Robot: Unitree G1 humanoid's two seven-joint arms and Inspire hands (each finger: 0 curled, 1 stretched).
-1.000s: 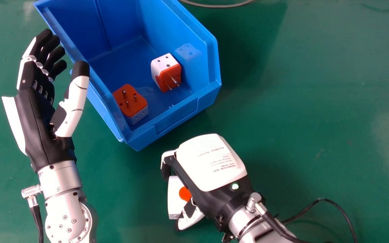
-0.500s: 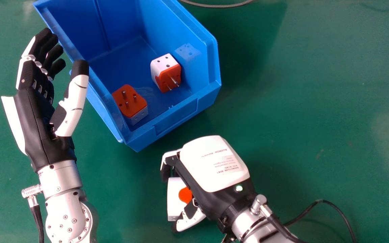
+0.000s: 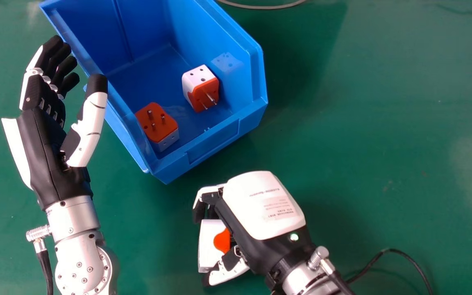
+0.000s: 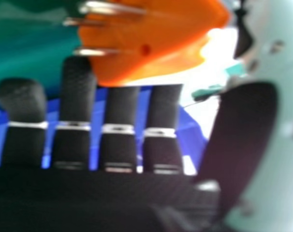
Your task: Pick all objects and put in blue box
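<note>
White-and-orange adapter [image 3: 210, 241] seemingly within curled right hand [image 3: 256, 211]

The head view is bright and easy to see. Light seems to come from above. It makes the white back of the right hand [image 3: 260, 205] very shiny, and a soft dark shadow lies on the green worktop [image 3: 383, 135] beside that hand. Another big shadow sits just right of the blue box [image 3: 213, 147]. Inside, the box wall shines like a mirror and shows a faint copy of the upper plug [image 3: 201, 88]. A tiny green light [image 3: 293, 237] glows. In the right hand view, everything looks fuzzy. The metal pins [image 4: 108, 51] gleam, and some white spots are too bright.
</note>
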